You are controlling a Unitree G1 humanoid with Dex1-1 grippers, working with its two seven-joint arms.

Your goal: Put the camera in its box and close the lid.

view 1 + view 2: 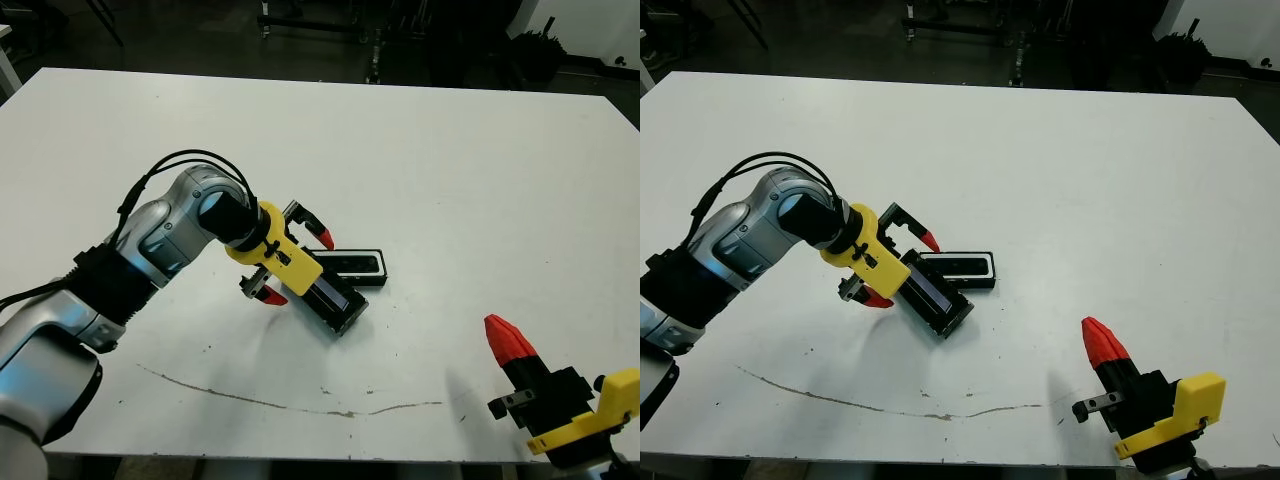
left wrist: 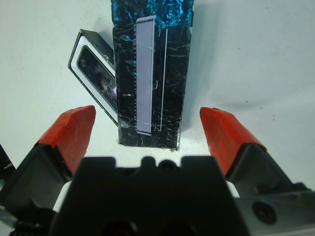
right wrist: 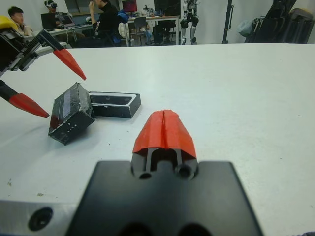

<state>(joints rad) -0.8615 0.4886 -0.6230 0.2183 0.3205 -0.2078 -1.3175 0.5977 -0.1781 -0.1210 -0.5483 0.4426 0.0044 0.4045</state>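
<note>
The box [image 1: 352,281], a black tray with white lining [image 2: 75,60], lies at the table's middle. The camera [image 2: 96,71] rests inside it as a glossy dark slab. The lid [image 1: 335,298], black and crinkly with a pale strip [image 2: 145,73], lies askew, overlapping the box's left end and tilted. My left gripper [image 1: 296,266] is open, its red fingertips [image 2: 71,130] straddling the lid's near end without touching it. My right gripper [image 1: 507,340] is shut on nothing near the front right edge, well apart from the box.
A thin dark scratch line [image 1: 290,405] runs along the table near the front edge. Several people [image 3: 103,19] sit at desks beyond the far side of the table. Dark equipment stands behind the far edge [image 1: 330,20].
</note>
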